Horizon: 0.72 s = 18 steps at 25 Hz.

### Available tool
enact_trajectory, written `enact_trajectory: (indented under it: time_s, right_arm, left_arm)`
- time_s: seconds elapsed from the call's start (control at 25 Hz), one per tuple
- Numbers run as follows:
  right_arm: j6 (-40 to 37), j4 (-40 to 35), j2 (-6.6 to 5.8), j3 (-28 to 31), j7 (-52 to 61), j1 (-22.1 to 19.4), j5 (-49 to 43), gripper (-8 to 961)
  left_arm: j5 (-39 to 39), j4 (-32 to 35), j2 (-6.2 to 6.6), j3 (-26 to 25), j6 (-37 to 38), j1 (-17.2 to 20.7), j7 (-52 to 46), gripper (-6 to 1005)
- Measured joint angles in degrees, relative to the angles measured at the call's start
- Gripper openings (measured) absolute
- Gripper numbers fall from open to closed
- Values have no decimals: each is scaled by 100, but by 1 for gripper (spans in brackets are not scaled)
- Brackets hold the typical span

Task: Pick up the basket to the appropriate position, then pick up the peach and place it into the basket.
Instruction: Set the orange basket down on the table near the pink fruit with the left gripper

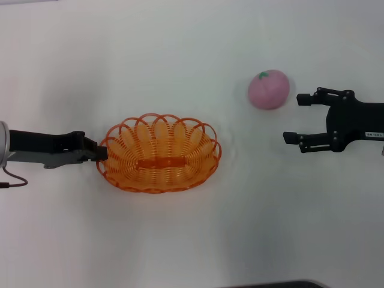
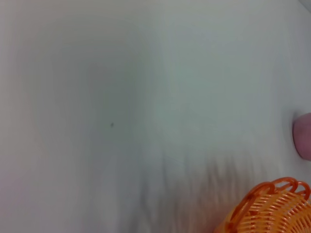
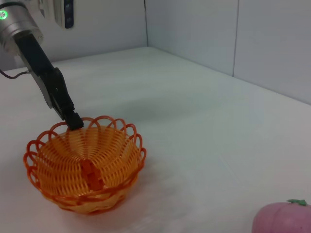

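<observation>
From the head camera I saw the left gripper (image 1: 101,152) reaching in level from the left edge of the frame, its arm stretched almost straight across the white table (image 1: 198,54), its tip meeting the left end of the basket (image 1: 159,153). Its fingers looked closed on the looped rim there, and the right wrist camera agreed: the dark tip (image 3: 73,120) came down at a slant onto the far rim of the basket (image 3: 85,167), which sat upright on the table with its solid orange bar lying along the bottom. The basket rested a little left of the frame's centre in the head view. The peach (image 1: 269,89) lay in the upper right of that view, leaf mark up, well apart from the basket and untouched. The right gripper (image 1: 297,119) came in from the right edge, held level with its two fingers spread wide and nothing between them; the upper finger (image 1: 312,98) pointed at the table just right of the peach, the lower one sat further down the frame. In the left wrist camera I could make out only a corner of the basket (image 2: 269,208) at the lower right and a sliver of the peach (image 2: 303,138) at the right edge. In the right wrist camera the peach (image 3: 284,219) filled the lower right corner.
</observation>
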Motion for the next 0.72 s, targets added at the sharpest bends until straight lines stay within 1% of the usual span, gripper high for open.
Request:
enact_trajectory:
  time_s: [0.48,0.72]
  right_arm:
    - [8,9,8,0,-19,8,7,908]
    - [42,17,9,0,-20,5,16,907]
  left_arm:
    - [0,48,9,-5,45,-20,2,48]
    - [0,51,9,-2,48,-41,-15,87]
